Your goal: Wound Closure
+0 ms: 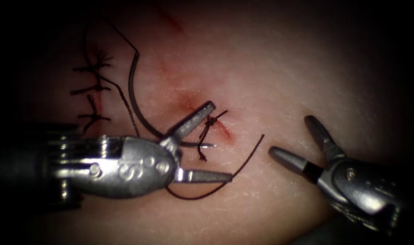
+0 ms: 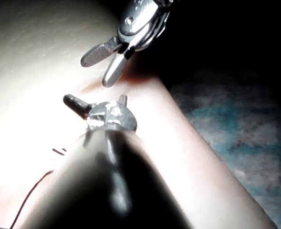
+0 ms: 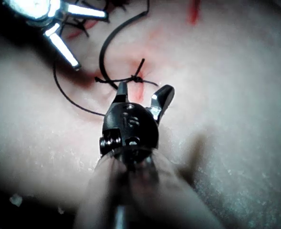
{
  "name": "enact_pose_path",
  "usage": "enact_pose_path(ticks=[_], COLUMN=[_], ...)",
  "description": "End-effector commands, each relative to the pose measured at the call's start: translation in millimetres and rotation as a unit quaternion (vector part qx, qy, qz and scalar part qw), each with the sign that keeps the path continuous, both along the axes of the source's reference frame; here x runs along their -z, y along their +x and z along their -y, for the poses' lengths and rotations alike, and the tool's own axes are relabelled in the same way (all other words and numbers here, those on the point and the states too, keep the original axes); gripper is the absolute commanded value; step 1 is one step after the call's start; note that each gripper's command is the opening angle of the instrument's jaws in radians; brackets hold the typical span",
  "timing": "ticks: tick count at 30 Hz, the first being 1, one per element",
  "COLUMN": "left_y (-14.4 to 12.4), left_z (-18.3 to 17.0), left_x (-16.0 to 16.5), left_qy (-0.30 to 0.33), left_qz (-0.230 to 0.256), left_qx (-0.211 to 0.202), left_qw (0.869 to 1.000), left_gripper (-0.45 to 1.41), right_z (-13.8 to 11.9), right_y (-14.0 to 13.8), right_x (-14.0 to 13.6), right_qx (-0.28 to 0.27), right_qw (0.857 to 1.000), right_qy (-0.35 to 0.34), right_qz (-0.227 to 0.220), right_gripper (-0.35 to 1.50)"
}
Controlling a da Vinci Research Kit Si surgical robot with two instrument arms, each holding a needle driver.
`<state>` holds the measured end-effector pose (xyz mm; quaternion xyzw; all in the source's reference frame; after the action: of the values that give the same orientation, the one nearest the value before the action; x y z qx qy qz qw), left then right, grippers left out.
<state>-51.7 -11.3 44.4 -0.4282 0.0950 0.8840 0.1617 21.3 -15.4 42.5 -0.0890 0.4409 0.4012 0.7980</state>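
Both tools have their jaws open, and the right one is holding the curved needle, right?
Not quite. Both tools' jaws are open, but the right tool holds nothing. The endoscope view shows the needle lying on the tissue, far from the right tool, its point end beside the left tool, which does not hold it either.

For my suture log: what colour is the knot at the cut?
Black; the knot shows best in the right wrist view.
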Motion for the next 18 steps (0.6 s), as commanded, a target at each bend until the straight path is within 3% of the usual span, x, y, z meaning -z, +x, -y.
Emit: enact_pose_path(ticks=[1, 6, 18], left_y=[-0.8, 0.1, 0.6], left_z=[-0.3, 1.0, 0.9], left_x=[-0.2, -3.8, -4.8], left_qy=[0.0, 0.011, 0.015], left_qz=[0.001, -0.013, -0.009], left_qx=[0.002, -0.009, -0.015], left_qw=[1.0, 1.0, 1.0], left_gripper=[0.73, 0.63, 0.19], right_z=[0.2, 0.1, 0.4], right_y=[0.9, 1.4, 3.9], right_x=[-0.5, -0.6, -1.2], right_qx=[0.001, 0.008, 0.018], right_qw=[1.0, 1.0, 1.0], right_qy=[0.0, 0.0, -0.009], right_qz=[-0.002, -0.012, -0.023], right_gripper=[0.96, 0.94, 0.93])
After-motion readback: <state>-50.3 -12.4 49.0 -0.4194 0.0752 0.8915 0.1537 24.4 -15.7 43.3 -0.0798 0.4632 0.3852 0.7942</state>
